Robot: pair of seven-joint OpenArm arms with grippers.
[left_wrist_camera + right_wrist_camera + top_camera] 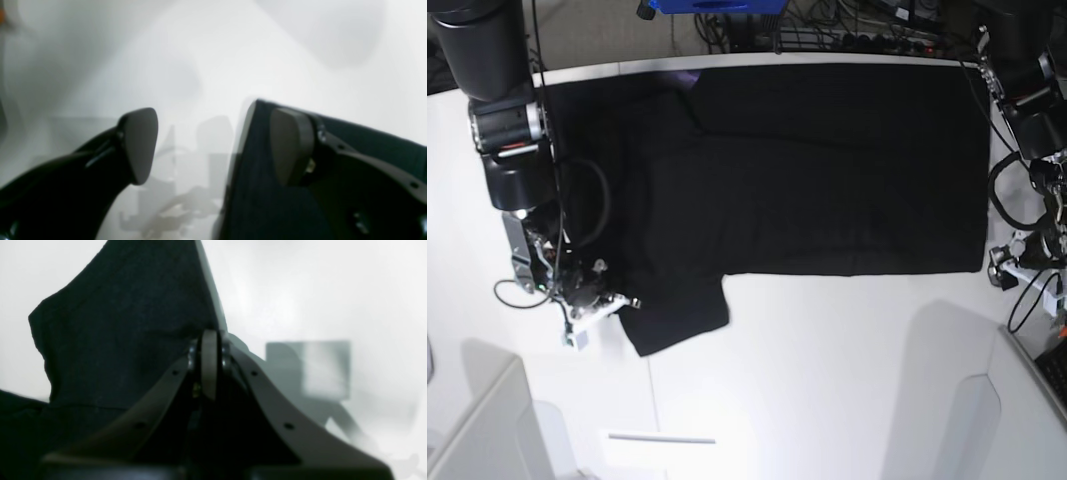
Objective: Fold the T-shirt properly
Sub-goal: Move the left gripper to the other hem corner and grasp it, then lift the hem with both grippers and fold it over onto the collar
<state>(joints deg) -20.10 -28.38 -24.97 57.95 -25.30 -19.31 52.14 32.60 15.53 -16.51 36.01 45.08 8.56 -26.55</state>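
Observation:
The black T-shirt lies spread across the far half of the white table, with one short sleeve sticking out toward the near side at the left. My right gripper sits at that sleeve's left corner. In the right wrist view its pads are pressed together at the tips, shut, and the dark cloth rises straight from them. My left gripper stands open by the shirt's near right corner; one pad hangs over the cloth, the other over bare table, nothing between them.
Cables and a power strip run beyond the table's far edge, beside a blue object. A black cable loop hangs by the arm on the left. Grey-white panels stand at both near corners.

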